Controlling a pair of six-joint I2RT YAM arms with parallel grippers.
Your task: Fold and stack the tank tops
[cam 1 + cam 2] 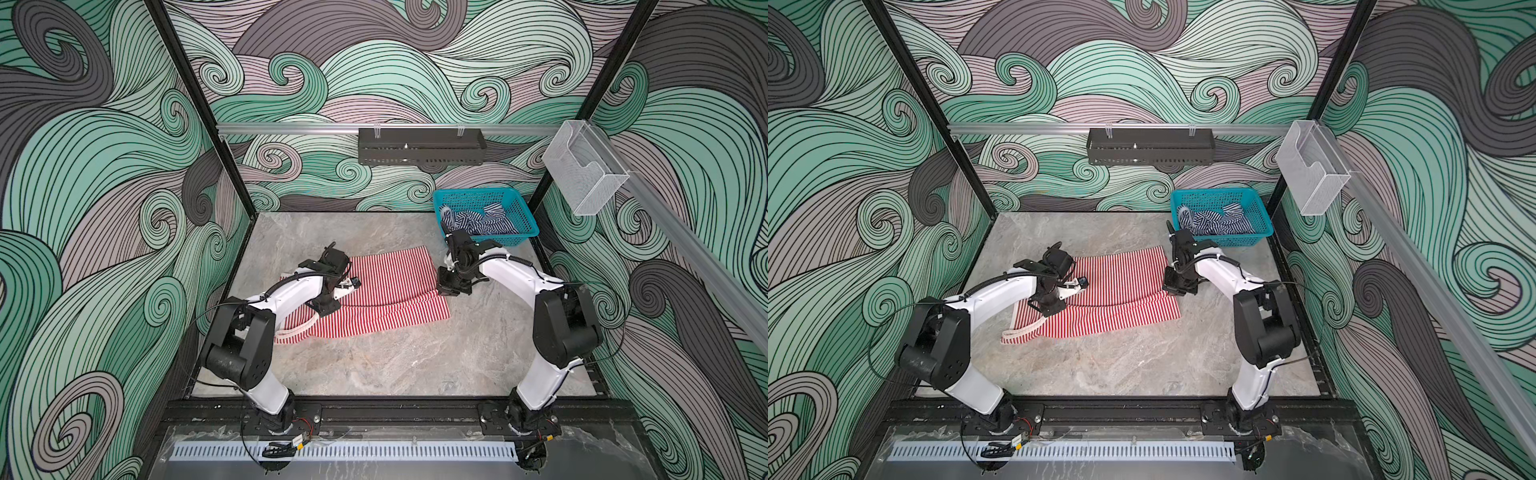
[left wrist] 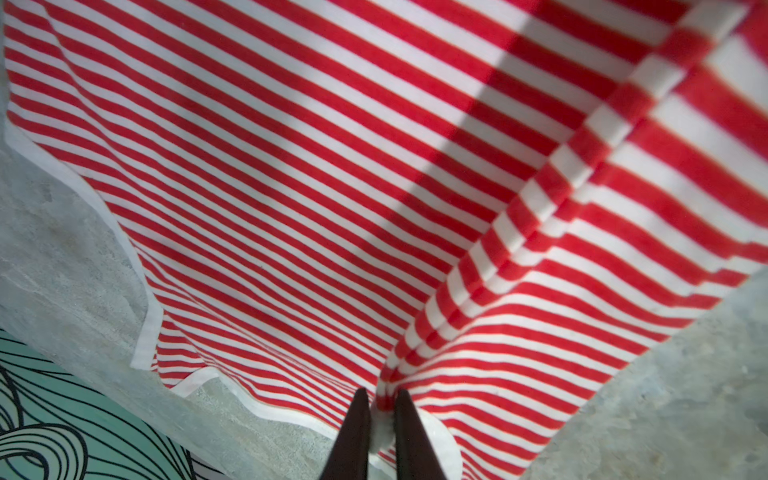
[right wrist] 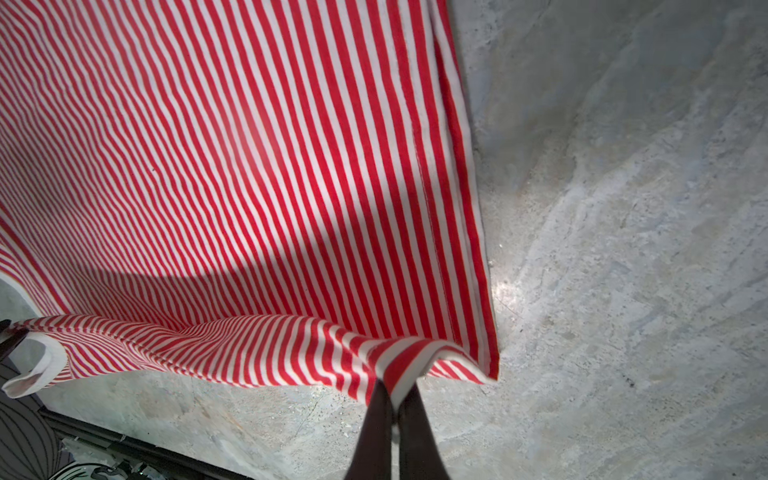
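The left gripper (image 2: 379, 399) is clenched to a narrow gap on a raised ridge of the red-and-white tank top (image 2: 291, 187), next to its pale trim. The cloth is pressed from both sides by the dark, tapered fingers (image 2: 353, 432). The right gripper (image 3: 395, 392) is clamped fully on a folded corner of the same garment's hem, where the cloth is drawn up into a small peak.

In both top views the red-and-white tank top is spread on the table (image 1: 374, 361), slightly toward 10 o'clock from its centre. The garment is held at its 9 o'clock edge by the left gripper and at its 3 o'clock edge by the right gripper. A crease runs across it between the two grips. The pinched edge appears to be raised off the surface, though this is not shown clearly. A pale strap loop (image 1: 291, 332) lies flat at the garment's 7 o'clock corner.

The fabric is a soft knit with narrow, even stripes. The table surface is matt grey with a marbled stone pattern.

The navy-and-white tank top (image 1: 482, 222) lies crumpled inside a rectangular teal plastic mesh basket (image 1: 524, 237), which stands at the table's 1 o'clock corner.
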